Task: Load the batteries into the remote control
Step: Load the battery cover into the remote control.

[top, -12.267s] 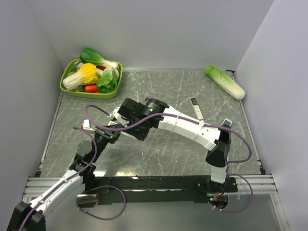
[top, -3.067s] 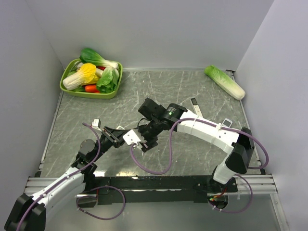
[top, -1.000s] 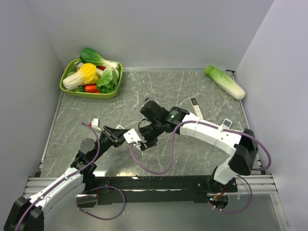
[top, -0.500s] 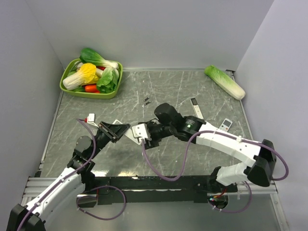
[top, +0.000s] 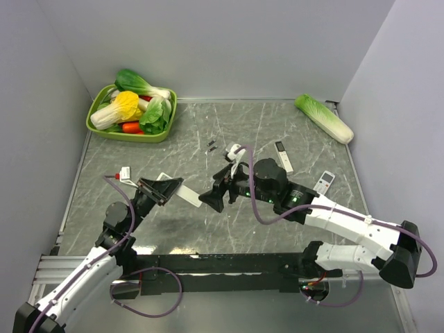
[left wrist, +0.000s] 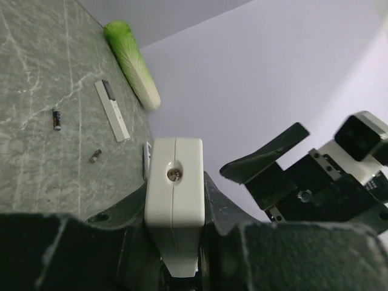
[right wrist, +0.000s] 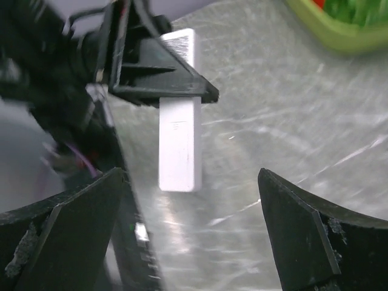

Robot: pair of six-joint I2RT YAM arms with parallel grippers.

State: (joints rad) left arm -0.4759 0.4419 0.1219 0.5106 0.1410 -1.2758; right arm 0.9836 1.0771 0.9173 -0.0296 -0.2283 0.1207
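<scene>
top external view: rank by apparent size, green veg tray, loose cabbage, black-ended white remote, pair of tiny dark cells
1. green veg tray
2. loose cabbage
3. black-ended white remote
4. pair of tiny dark cells
All rest on the table, so nearness barely matters.

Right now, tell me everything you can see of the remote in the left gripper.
The remote control is a long, slim white bar, plastic by its look, with a small round dot in its squared end face. The left gripper clamps its long sides, holding it raised, free end toward the right gripper. Nothing else touches it.
</scene>
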